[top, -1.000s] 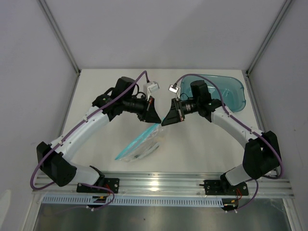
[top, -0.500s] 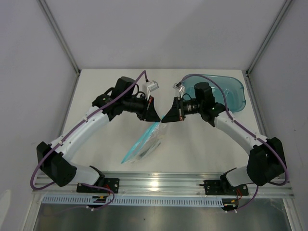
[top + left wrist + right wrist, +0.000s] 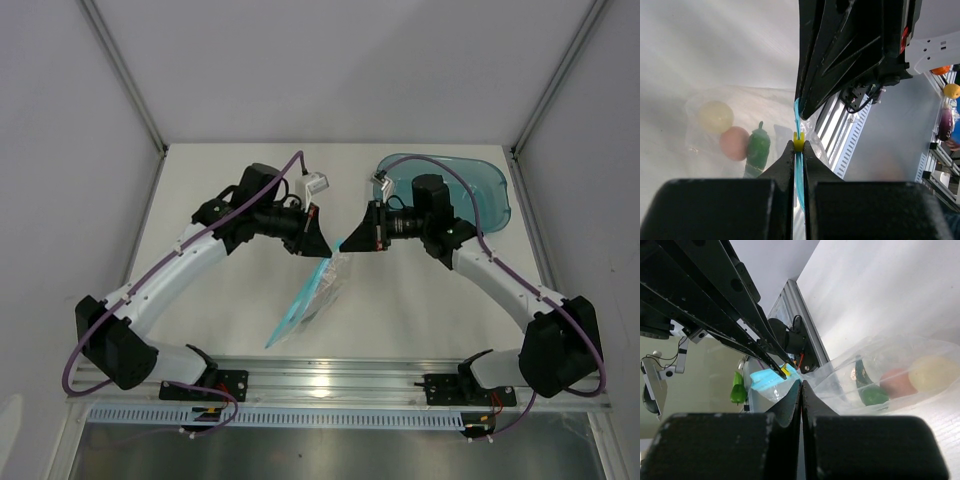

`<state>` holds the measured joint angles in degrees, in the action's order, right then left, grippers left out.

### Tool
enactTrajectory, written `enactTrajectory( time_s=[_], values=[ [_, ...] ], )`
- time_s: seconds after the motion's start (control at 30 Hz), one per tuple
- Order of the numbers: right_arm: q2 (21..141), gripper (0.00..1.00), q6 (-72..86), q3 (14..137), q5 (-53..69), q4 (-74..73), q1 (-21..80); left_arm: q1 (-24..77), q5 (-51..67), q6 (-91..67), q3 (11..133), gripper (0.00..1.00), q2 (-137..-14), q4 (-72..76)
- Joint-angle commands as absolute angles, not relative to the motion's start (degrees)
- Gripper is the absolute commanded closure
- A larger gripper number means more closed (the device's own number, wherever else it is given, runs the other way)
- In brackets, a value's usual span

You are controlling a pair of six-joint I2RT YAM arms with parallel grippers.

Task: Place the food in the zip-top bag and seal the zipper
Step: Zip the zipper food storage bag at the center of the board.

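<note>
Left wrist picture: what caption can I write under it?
Left gripper pinches the blue zipper, three food pieces sitting inside the clear zip-top bag.

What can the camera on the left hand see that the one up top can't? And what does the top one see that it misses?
Only the left wrist view shows the three foods inside the bag: a cream ball, a pink egg and a green cucumber. It also shows a small yellow piece on the zipper, pinched in the left gripper. Only the top view shows the teal tub and the whole left arm and right arm. Both show the bag, its blue zipper and the right gripper.
</note>
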<state>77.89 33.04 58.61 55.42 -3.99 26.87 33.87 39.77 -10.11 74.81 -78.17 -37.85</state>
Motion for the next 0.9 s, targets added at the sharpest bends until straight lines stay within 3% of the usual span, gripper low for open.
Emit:
enactTrajectory(
  time_s=[0.0,0.1,0.13,0.2,0.3,0.57,0.87],
  values=[
    [76.9,1.0,32.9,59.4,57.5,0.6,25.7,33.7,42.2,-10.7,74.0,0.99,-75.3,-40.3],
    [80.5,0.97,23.4,63.6,64.1,-7.6,27.0,33.6,42.6,-10.9,74.3,1.0,-75.1,-40.0],
    [81.3,0.84,20.2,66.8,65.0,-14.5,27.5,33.7,42.8,-11.0,74.4,0.99,-75.2,-39.9],
    [82.9,0.7,14.1,69.0,66.2,-20.7,28.4,33.7,43.2,-11.0,74.8,1.0,-75.4,-39.8],
    [83.8,0.64,13.2,70.3,68.2,-21.0,28.4,33.6,43.5,-10.8,75.7,0.99,-75.7,-39.9],
    [85.6,0.65,15.4,70.3,71.5,-18.0,28.7,33.6,43.9,-10.6,76.5,0.99,-75.8,-40.3],
    [87.4,0.74,15.4,71.5,72.9,-17.8,28.9,33.7,44.1,-10.5,76.5,0.99,-75.9,-40.4]
  ],
)
